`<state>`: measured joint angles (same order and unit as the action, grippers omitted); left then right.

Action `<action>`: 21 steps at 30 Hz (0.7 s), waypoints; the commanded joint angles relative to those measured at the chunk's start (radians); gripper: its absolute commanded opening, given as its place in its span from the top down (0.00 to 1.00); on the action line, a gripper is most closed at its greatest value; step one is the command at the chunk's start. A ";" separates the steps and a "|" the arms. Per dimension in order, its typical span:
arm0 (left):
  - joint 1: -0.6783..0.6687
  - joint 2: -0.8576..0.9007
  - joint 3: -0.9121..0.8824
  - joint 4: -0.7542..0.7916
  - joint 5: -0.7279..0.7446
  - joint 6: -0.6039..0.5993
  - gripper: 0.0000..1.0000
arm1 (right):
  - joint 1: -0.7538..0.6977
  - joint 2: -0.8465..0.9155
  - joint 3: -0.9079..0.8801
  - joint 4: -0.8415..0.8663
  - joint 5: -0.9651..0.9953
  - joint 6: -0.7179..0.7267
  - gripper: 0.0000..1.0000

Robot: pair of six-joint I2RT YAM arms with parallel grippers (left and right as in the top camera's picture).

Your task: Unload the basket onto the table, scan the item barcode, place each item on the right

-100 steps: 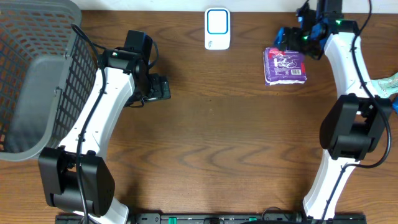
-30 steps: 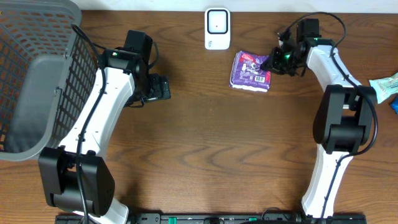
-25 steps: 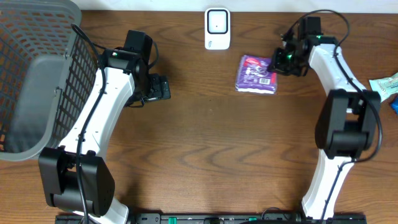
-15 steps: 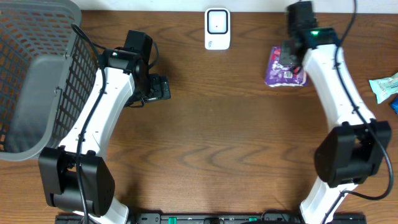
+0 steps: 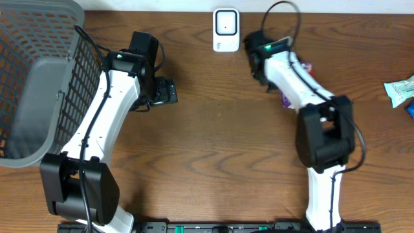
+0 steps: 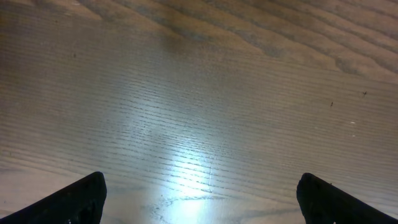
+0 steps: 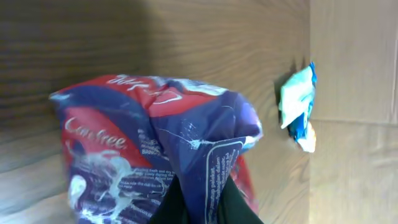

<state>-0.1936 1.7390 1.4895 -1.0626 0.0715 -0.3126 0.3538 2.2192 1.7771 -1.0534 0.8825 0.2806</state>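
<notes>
The item is a purple and red plastic packet with white print, and it takes up the lower left and middle of the right wrist view. My right gripper is shut on the packet's edge fold, with the dark jaws pinched together at the bottom of that view. From overhead only purple slivers of the packet show from under the right arm, which reaches close to the white scanner at the table's back edge. No barcode shows. My left gripper hangs open over bare wood, its fingers wide apart with nothing between them.
A large grey mesh basket stands at the far left. A teal and white packet lies at the table's right edge; the right wrist view shows this teal packet too.
The right arm swung the packet left from the back right toward the scanner, and now covers most of it from above. The left arm has not moved.
</notes>
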 commanded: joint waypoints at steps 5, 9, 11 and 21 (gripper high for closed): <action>0.001 -0.005 -0.002 -0.002 -0.013 0.013 0.02 | 0.180 0.013 0.001 0.056 -0.145 0.022 0.43; 0.001 -0.005 -0.002 -0.002 -0.013 0.013 0.02 | 0.240 0.013 0.005 0.081 -0.263 0.022 0.28; 0.001 -0.005 -0.002 -0.003 -0.013 0.013 0.02 | 0.247 0.013 0.018 0.079 -0.310 0.023 0.21; 0.001 -0.005 -0.003 -0.003 -0.013 0.013 0.02 | 0.067 0.011 0.317 -0.126 -0.639 -0.023 0.12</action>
<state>-0.1936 1.7390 1.4895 -1.0626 0.0711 -0.3130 0.5014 2.2246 2.0003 -1.1515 0.3885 0.2836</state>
